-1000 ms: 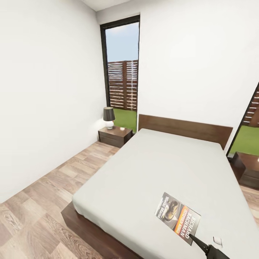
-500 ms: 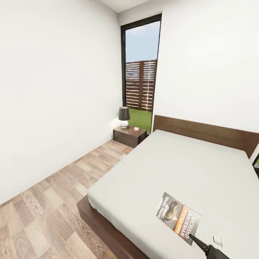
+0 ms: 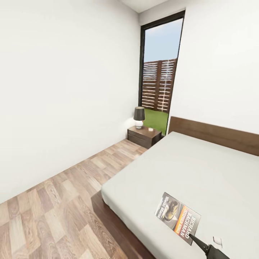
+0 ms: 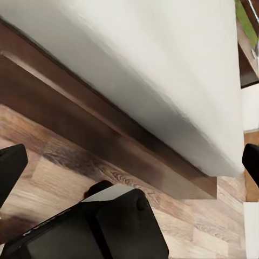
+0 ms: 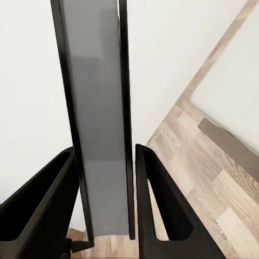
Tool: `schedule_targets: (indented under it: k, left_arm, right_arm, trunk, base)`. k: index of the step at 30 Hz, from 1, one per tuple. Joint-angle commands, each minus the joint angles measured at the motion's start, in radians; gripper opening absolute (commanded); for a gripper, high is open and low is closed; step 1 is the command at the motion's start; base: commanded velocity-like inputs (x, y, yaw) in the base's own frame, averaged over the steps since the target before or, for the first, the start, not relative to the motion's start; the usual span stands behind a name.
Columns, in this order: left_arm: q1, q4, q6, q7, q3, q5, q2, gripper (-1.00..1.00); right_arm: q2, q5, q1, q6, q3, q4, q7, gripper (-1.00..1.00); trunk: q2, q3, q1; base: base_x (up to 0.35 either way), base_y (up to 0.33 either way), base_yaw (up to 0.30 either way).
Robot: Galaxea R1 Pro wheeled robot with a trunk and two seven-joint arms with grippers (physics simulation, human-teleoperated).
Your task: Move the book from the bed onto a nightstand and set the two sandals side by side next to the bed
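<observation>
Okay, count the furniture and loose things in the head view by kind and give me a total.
Beds: 1
Nightstands: 1
Lamps: 1
Books: 1, held in the right claw
Total: 4

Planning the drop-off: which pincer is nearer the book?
Right. The right pincer is clamped on the book's edge. The left pincer hangs open, low beside the bed frame, over the floor.
</observation>
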Motion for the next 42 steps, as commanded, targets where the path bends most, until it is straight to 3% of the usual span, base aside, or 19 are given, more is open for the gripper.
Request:
schedule_targets:
  k: [1, 42]
  left_arm:
    - [-0.001, 0.0, -0.007, -0.001, -0.009, 0.006, 0.0, 1.0]
    - [-0.001, 0.0, -0.007, -0.001, -0.009, 0.006, -0.007, 1.0]
  right_arm:
    - [-0.001, -0.004, -0.002, -0.011, -0.002, 0.004, 0.002, -1.0]
    - [0.0, -0.004, -0.002, -0.011, -0.002, 0.004, 0.001, -1.0]
  trunk:
    - [-0.002, -0.002, 0.001]
    - [-0.002, -0.002, 0.001]
  base:
    - [0.0, 0.0, 0.291]
    - [0.0, 0.0, 0.291]
